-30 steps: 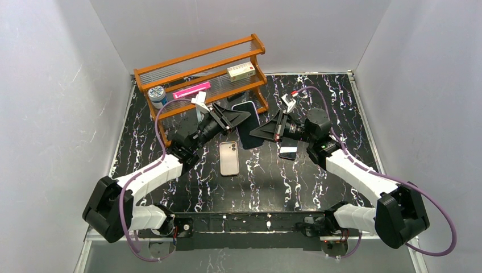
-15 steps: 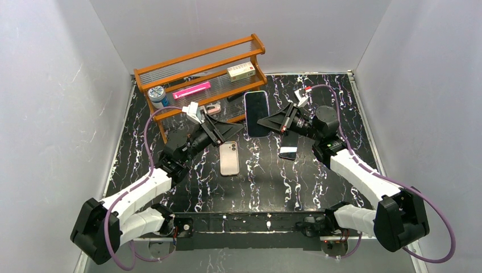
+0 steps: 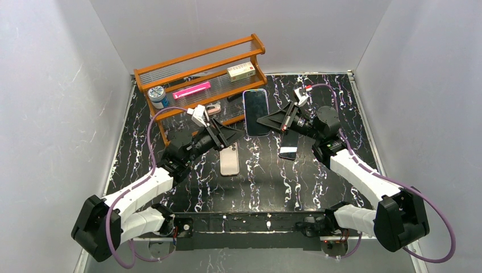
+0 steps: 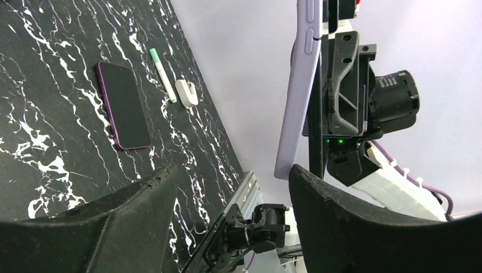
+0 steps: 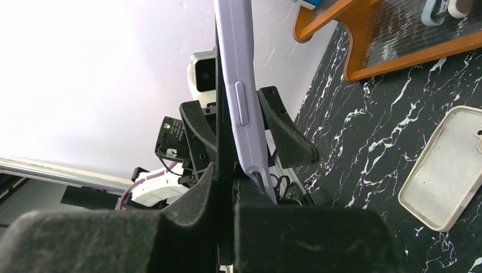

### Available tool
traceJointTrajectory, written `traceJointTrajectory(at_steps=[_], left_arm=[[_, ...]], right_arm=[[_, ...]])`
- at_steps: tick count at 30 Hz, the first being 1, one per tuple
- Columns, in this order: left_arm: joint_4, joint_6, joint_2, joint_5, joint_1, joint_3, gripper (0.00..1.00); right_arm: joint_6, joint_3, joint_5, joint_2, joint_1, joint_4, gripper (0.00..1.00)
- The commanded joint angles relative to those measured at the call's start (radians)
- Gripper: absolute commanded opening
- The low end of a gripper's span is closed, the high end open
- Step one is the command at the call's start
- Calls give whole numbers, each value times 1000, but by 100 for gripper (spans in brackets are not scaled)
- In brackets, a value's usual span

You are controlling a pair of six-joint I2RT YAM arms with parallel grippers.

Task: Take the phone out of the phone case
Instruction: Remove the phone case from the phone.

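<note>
Now: phone (image 3: 256, 111) in lilac case (image 4: 298, 96) aloft, far centre, edge pinched by right fingers (image 5: 187, 222); left fingers (image 4: 352, 227) spread. Case likely bendy, phone stiff, slick: you should peel case corner.

One second ago both hands were together at the phone (image 3: 256, 112), the left hand (image 3: 232, 133) on one side of it and the right hand (image 3: 266, 120) on the other. Since then the left hand has left the phone and has drawn back toward its own base. Its fingers now stand spread, and the phone is apart in front of them. The right hand alone now keeps the phone clamped between its fingers, and it has carried the phone away from the left hand. The phone was slanted before and is now nearly straight. In the last half second the left hand came a little forward again.
</note>
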Motion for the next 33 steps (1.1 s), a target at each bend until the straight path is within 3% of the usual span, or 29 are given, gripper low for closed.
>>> traceJointTrajectory(at_steps=[1,14,17,25,33], left_arm=[[2,50,16,15,-22,42,67],[114,15,110,63,-39,106,63],[123,7,124,36,-39,115,50],[125,20,184,-39,-39,163,0],[23,115,185,-246,-39,204,0]], right_arm=[[18,34,-18,-18,-4,126,1],[18,29,-43,-11,-6,126,1],[17,28,-57,-9,-5,124,1],[-8,4,-91,-33,-5,59,1],[-93,11,-133,-81,-5,-130,1]])
